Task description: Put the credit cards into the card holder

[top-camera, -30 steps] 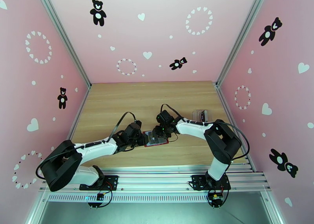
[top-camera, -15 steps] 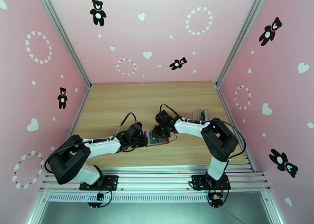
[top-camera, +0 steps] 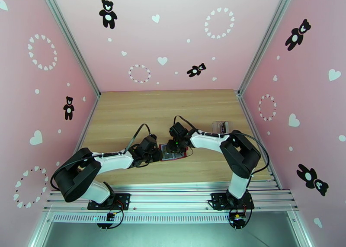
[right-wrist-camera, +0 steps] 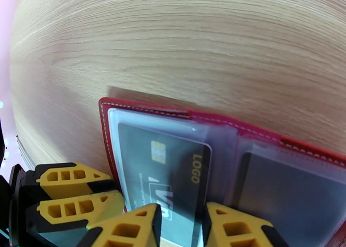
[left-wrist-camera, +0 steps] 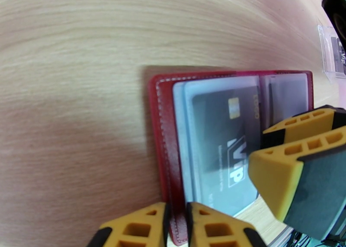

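Observation:
The dark red card holder lies open on the table, its clear pockets up. A dark credit card with a chip and light lettering sits in the left pocket. My left gripper is shut on the holder's red left edge. From the right, my right gripper comes down over the card's near end. Its fingers are almost together, with the fingertips on the card's face. A second dark card fills the right pocket.
A clear plastic case with something dark in it lies to the right, beyond the right forearm. Bare wooden table stretches toward the back wall. Pink walls close in the sides, and a metal rail runs along the near edge.
The right gripper has crept slightly left over the holder, and the left arm's elbow has swung inward. Both grippers have stayed at the holder.

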Robot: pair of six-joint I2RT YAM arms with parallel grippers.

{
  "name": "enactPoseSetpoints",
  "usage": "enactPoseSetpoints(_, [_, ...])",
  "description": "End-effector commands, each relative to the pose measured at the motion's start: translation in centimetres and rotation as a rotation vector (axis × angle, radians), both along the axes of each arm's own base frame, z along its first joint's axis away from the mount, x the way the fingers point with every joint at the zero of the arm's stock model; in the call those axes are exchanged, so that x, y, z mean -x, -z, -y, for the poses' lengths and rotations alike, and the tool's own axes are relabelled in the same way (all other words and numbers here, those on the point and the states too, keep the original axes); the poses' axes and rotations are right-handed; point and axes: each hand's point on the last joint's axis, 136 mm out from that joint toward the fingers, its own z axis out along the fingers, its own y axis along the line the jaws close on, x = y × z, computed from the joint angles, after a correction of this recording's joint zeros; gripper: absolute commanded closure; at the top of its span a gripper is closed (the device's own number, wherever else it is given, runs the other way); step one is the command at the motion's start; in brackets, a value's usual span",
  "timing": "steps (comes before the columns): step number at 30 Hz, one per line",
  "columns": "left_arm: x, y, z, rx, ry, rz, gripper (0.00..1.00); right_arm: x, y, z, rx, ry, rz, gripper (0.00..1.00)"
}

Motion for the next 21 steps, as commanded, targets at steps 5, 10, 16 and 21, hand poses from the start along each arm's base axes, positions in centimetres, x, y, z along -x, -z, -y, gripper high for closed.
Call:
enactPoseSetpoints(5, [-0.2, -0.8, -0.4, 0.001, -0.011, 0.022, 0.8, -0.1, -2.0, 0.1, 0.034, -0.032, 0.061, 0.65])
enactPoseSetpoints(10, [-0.2, -1.6, -1.1, -0.004, -0.026, 0.044, 0.76, -0.7, -2.5, 1.1, 0.071, -0.03, 0.094, 0.67])
enactPoseSetpoints(16, [-0.1, -1.4, -0.8, 0.016, -0.023, 0.034, 0.76, -0.5, -1.5, 0.4, 0.049, -0.047, 0.057, 0.79])
enactPoseSetpoints(21, [-0.1, -1.3, -0.8, 0.015, -0.023, 0.036, 0.77, -0.6, -1.0, 0.8, 0.078, -0.049, 0.06, 0.85])
